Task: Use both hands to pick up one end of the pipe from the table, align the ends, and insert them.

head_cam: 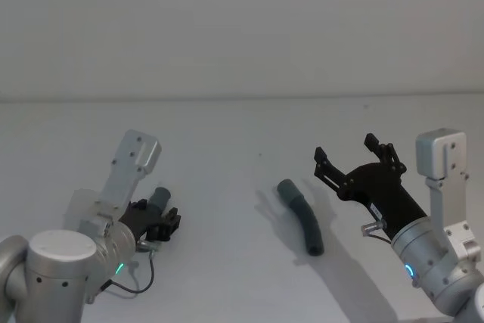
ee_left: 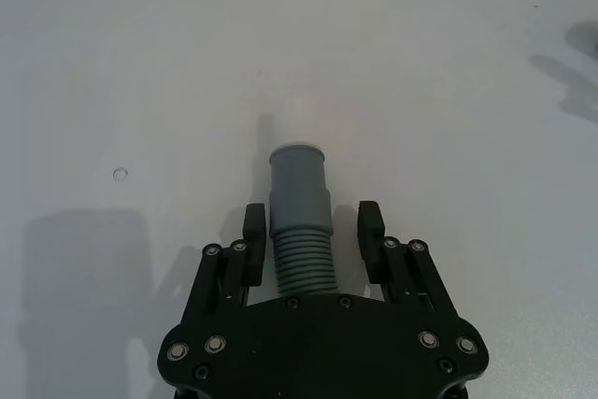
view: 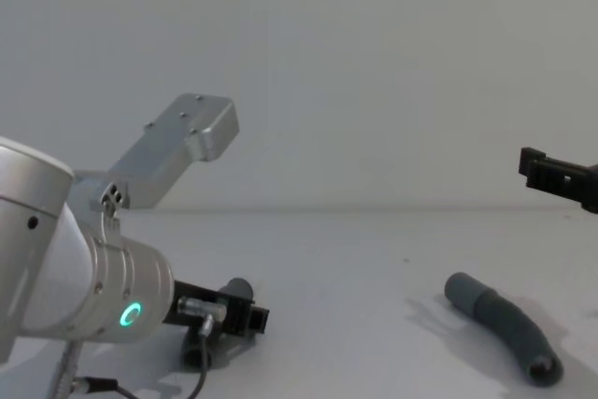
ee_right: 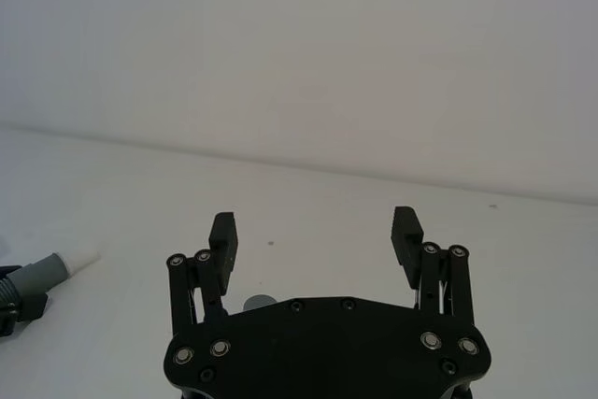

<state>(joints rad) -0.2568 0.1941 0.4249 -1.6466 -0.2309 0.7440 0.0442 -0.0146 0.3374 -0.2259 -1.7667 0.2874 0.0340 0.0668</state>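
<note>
Sitting low on the broad white flat table (head_cam: pixel 227 134), the black two-fingered left gripper (ee_left: pixel 313 221) has its fingers (ee_left: pixel 254 221) on both sides of a short dark grey ribbed hose piece (ee_left: pixel 301 259), with a small gap on one side, so it is not squeezed. That piece's smooth grey cuff (ee_left: pixel 299 184) pokes out past the fingers. The black right gripper (head_cam: pixel 345 147) hangs in the air, fingers spread wide, near the other curved grey hose piece (head_cam: pixel 304 221), which lies on the table between the arms.
</note>
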